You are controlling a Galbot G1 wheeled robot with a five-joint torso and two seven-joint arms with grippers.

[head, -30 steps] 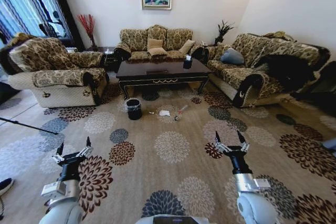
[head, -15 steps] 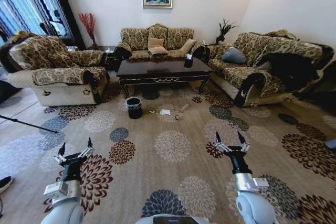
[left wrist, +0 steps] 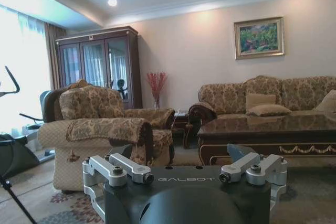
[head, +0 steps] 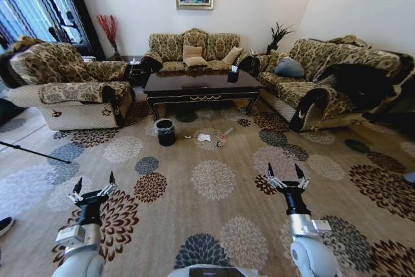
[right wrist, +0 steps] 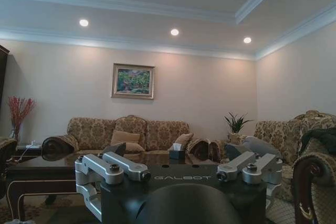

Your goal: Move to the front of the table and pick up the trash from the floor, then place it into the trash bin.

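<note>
The dark glossy table (head: 201, 86) stands across the room in front of the back sofa; the left wrist view shows it too (left wrist: 273, 129). On the carpet before it lies the trash: a crumpled white paper (head: 203, 138) and small bits (head: 222, 137) beside it. The small black trash bin (head: 165, 132) stands on the floor to the left of the paper, near the table's left leg. My left gripper (head: 94, 181) and right gripper (head: 284, 170) hover high over the carpet close to me, far from the trash, both open and holding nothing.
A patterned armchair (head: 65, 85) stands on the left, a sofa (head: 191, 50) at the back and another sofa (head: 324, 82) on the right. A black tissue box (head: 232, 76) sits on the table. A thin black rod (head: 32, 152) slants down to the floor at left. Flowered carpet stretches between me and the trash.
The whole head view has shifted slightly, so the camera has moved a little. Both grippers stay open in the same pose.
</note>
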